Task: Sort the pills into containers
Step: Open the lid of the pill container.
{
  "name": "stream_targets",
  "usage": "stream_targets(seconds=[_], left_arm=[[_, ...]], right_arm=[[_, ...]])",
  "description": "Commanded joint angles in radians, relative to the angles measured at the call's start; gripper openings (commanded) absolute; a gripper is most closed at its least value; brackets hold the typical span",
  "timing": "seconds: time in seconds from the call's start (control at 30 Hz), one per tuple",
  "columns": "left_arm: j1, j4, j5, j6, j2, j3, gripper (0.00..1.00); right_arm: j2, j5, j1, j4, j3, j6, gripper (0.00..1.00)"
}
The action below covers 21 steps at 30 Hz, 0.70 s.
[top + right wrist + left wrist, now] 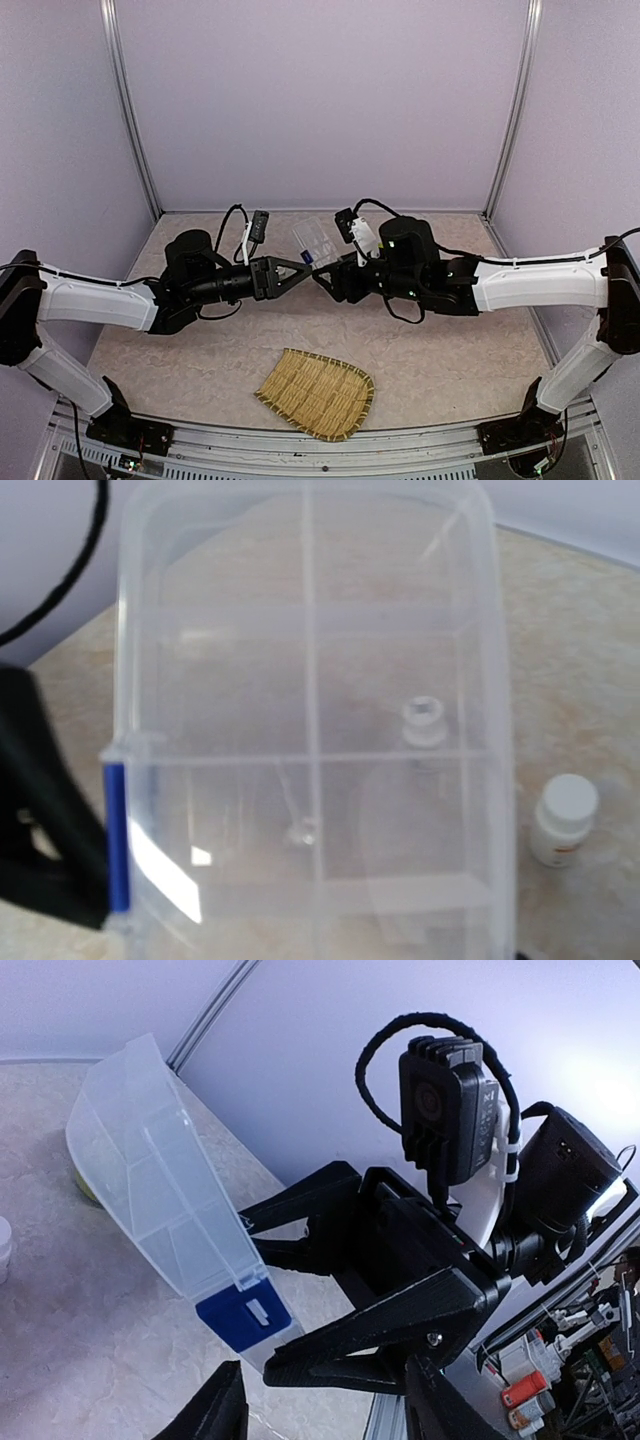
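Jaws of right gripper (262, 1298) clamp organiser box (150, 1180); left gripper (300, 268) gapes beside it.

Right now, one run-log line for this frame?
right gripper: jaws clamped on clear organiser box, raised, tilted | left gripper: jaws apart by blue latch | bamboo tray: apart, nearer the bases

Clear, glossy plastic for the organiser box (150, 1180), smooth walls catching glare; opaque blue plastic at its latch (243, 1318). Woven, ribbed bamboo strips in the tray (317, 393). Matt, mottled beige stone look across the tabletop (200, 350). Smooth white plastic on the bottle (565, 820).
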Motion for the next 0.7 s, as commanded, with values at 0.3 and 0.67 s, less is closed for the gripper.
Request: stream_targets(seconds=[0.3, 0.67], left_arm=[[-0.006, -0.04, -0.052, 0.005, 0.013, 0.041, 0.26], [-0.006, -0.045, -0.082, -0.01, 0.001, 0.017, 0.41]], right_arm=[[0.042, 0.152, 0.037, -0.048, 0.009, -0.033, 0.56], [0.035, 0.166, 0.047, -0.053, 0.009, -0.025, 0.56]])
